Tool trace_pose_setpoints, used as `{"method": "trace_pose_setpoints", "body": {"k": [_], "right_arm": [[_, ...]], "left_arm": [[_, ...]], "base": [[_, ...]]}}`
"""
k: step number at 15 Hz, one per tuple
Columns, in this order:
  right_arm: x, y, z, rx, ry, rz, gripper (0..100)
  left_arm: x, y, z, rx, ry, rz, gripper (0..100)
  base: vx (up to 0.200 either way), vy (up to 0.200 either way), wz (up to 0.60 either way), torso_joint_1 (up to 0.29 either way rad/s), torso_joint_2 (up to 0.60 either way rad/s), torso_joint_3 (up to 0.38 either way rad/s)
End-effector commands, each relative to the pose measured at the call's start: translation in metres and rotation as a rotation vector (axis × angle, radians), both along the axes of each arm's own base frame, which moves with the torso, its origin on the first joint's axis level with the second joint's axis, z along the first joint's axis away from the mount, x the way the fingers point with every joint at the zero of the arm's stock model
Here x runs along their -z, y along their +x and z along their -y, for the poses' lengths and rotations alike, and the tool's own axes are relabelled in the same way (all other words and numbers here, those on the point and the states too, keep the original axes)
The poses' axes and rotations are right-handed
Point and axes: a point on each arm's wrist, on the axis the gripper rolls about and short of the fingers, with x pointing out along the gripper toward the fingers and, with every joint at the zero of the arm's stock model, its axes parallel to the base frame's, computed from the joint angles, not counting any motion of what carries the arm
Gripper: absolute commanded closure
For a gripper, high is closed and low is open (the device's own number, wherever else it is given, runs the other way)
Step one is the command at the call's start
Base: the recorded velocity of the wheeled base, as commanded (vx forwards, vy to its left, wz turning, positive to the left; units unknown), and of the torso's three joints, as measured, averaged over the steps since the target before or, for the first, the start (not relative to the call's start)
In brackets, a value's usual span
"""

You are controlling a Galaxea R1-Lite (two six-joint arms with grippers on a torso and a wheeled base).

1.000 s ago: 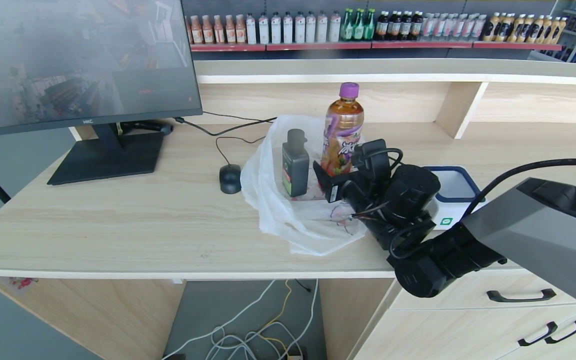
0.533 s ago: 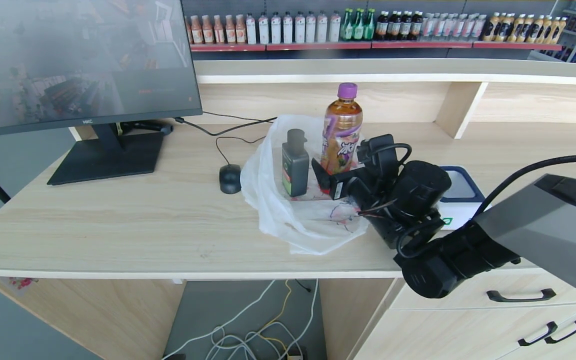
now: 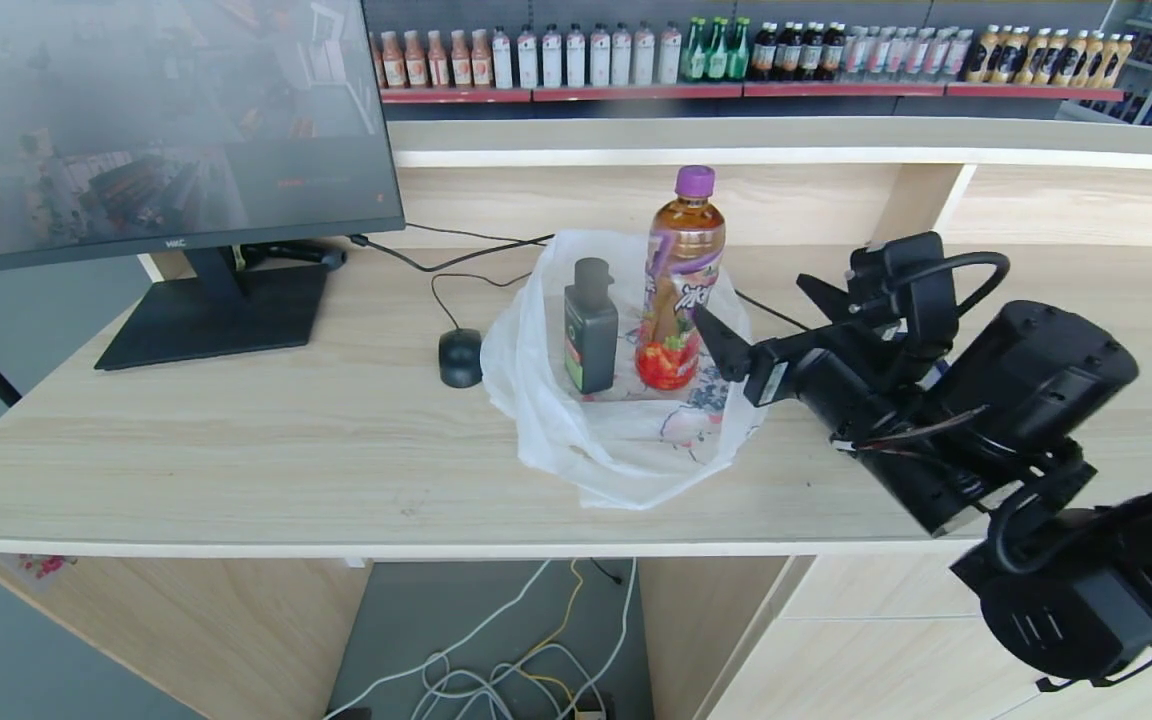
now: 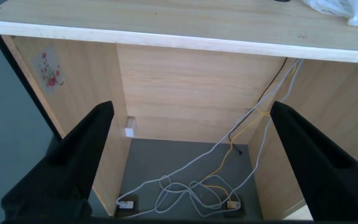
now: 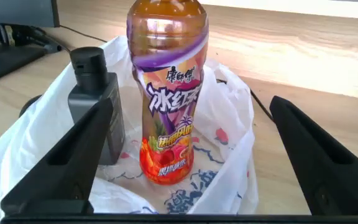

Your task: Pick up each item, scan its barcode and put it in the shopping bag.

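Held out in front of the desk, at about the height of the surface point(image 3: 236, 440): left gripper point(image 4: 188, 112), jaws spread, nothing held, facing the loose cables point(image 4: 191, 186) on the floor.

Right gripper point(image 3: 751, 300): above the surface, just beside the right side of the shopping bag point(image 3: 586, 450), jaws spread wide, empty. One fingertip point(image 3: 706, 325) points at the tea bottle point(image 3: 681, 280) without touching it.

Shopping bag: thin white plastic, slumped open on the surface.

Tea bottle: purple cap, upright inside the bag.

Dark grey bottle point(image 3: 591, 330): upright inside the bag, just beside the tea bottle on its left.

Step in hand, as I judge it: both items look bagged, so what counts is getting the right gripper clear. Keep the jaws wide and draw back along the line of approach, away from the bag's raised rim. Snagging the plastic would drag the bag, and the tall tea bottle looks easy to tip.

Mouse point(image 3: 460, 357): left of the bag, near it, cord trailing back.

Monitor point(image 3: 156, 120): far left, on its stand, well apart.

Shelf of drinks point(image 3: 736, 50): beyond the back ledge.
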Motion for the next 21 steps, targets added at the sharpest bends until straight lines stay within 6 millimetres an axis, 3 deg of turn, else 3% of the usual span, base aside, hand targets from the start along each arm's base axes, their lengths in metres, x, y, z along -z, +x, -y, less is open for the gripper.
{"method": "trace_pose_setpoints", "body": {"k": [1,3,7,10,13,17,18,21], "right_arm": [[-0.021,-0.063,0.047,0.031,0.02,0.038,0],[-0.013,-0.094,0.074,0.071,0.011,0.016,0],[0.024,-0.166,0.114,0.101,-0.012,-0.053,0],[0.023,-0.188,0.125,0.118,0.043,-0.051,0],[0.035,-0.202,0.131,0.11,0.007,-0.149,0],[0.079,-0.253,0.153,0.046,-0.101,-0.362,0],[0.1,-0.275,0.162,0.016,-0.149,-0.375,0],[0.11,-0.294,0.172,-0.005,-0.154,-0.324,0]], "left_arm": [[0.0,0.0,0.0,0.0,0.0,0.0,0],[0.0,0.0,0.0,-0.001,0.0,0.0,0],[0.0,0.0,0.0,0.0,0.003,0.0,0],[0.0,0.0,0.0,-0.001,0.001,0.0,0],[0.0,0.0,0.0,0.0,0.001,0.0,0],[0.0,0.0,0.0,-0.001,0.001,0.0,0],[0.0,0.0,0.0,-0.001,0.001,0.0,0],[0.0,0.0,0.0,-0.001,0.001,0.0,0]], "base": [[0.0,0.0,0.0,0.0,0.0,0.0],[0.0,0.0,0.0,0.0,0.0,0.0],[0.0,0.0,0.0,0.0,0.0,0.0],[0.0,0.0,0.0,0.0,0.0,0.0],[0.0,0.0,0.0,0.0,0.0,0.0],[0.0,0.0,0.0,0.0,0.0,0.0],[0.0,0.0,0.0,0.0,0.0,0.0],[0.0,0.0,0.0,0.0,0.0,0.0]]}}
